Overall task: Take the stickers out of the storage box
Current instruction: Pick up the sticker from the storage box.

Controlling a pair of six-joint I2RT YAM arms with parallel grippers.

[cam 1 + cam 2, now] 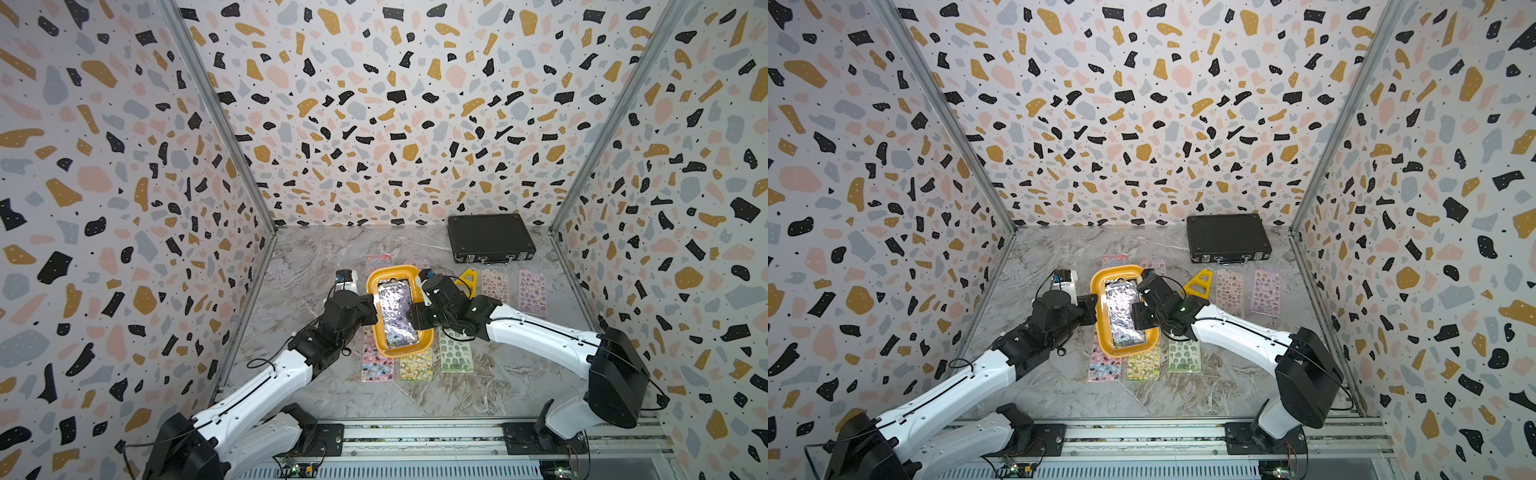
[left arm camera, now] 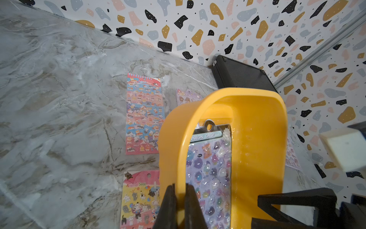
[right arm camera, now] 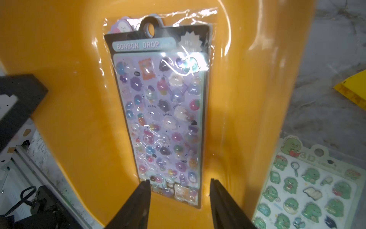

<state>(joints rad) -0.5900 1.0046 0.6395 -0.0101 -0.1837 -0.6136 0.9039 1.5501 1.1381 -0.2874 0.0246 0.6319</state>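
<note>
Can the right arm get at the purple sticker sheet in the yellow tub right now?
Probably yes. The right gripper hangs open over one end of the purple sticker sheet, nothing lying on it. The left gripper is shut on the storage box rim, clear of the sheet.

The storage box [image 3: 247,99] looks like smooth orange-yellow plastic with a soft shine. The purple sticker sheet [image 3: 162,119] has puffy, glossy stickers under a crinkled clear film sleeve. The tabletop [image 2: 59,99] is smooth, marble-patterned, faintly glossy. The black briefcase [image 2: 243,77] is finely ribbed and matt. My right gripper [image 3: 179,180] has matt black fingers [image 3: 136,204].
</note>
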